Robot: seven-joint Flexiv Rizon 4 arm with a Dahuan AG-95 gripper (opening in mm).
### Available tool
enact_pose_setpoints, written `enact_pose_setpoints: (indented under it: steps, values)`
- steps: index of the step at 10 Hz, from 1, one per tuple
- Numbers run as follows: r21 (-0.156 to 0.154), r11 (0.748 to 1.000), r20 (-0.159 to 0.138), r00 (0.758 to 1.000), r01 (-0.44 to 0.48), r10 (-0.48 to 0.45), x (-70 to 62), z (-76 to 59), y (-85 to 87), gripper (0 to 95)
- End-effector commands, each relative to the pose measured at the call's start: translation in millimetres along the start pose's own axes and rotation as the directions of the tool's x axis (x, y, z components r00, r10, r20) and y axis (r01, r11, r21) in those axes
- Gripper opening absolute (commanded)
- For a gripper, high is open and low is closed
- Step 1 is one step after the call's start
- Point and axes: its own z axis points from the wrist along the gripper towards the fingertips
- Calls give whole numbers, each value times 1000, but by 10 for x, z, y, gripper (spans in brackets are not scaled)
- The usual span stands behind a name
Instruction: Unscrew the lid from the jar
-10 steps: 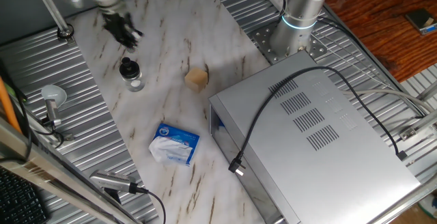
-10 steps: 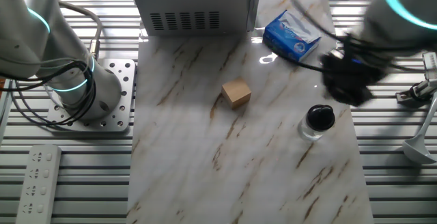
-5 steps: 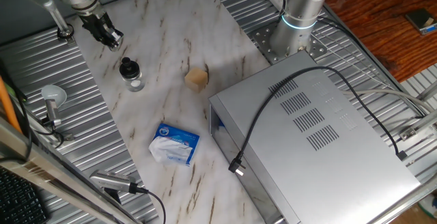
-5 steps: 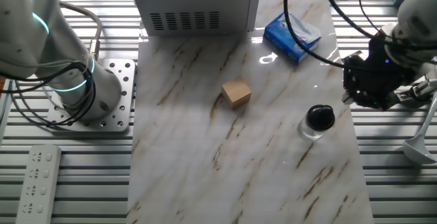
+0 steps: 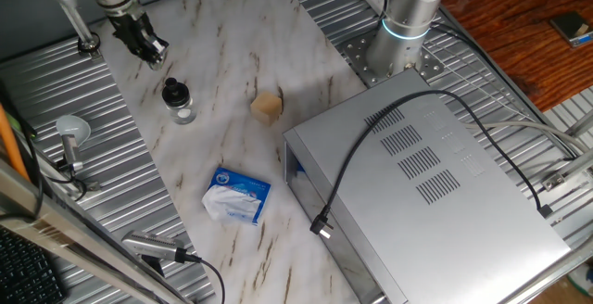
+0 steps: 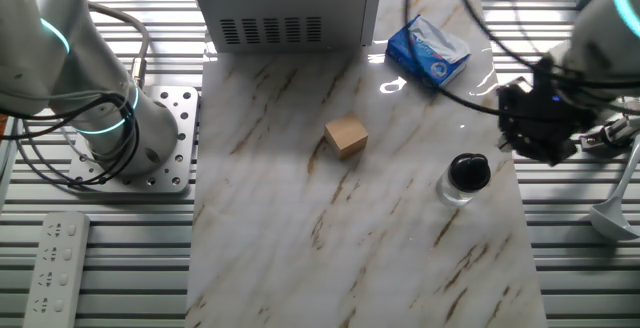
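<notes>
The jar (image 5: pixel 181 109) is seen upright on the marble desk (image 5: pixel 232 72), with the black lid (image 5: pixel 172 91) still seated on it. The claw (image 5: pixel 148 52) is held apart from it, off to one side and above, touching nothing. Whether its fingers are spread or pressed together cannot be told; in both views they read only as a dark cluster.

Trouble could be expected if the claw were brought down off-centre: the lid's knob-like top could be clipped and the light glass jar tipped or pushed along the smooth desk. Since nothing is seen bracing the jar, it could also be spun whole instead of the lid being loosened.

In one fixed view, the claw's fingers are shown angled toward the jar, with a tan cube (image 5: pixel 267 107) and a blue-and-white packet (image 5: pixel 237 195) well beyond it. In the other fixed view, the claw (image 6: pixel 535 133) is shown as a dark bulk just beside the lid (image 6: pixel 469 171), and the clear jar (image 6: pixel 457 192) below it is better made out.
</notes>
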Motion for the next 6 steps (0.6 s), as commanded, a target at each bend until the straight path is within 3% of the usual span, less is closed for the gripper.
enact_pose_setpoints:
  steps: [1,5,6]
  values:
    - [0,1000,-11,1000,1,-1,-34,6,-4,0]
    - [-6,998,-18,998,55,-55,-14,26,17,0]
    - [-9,998,-19,998,66,-67,1,35,26,190]
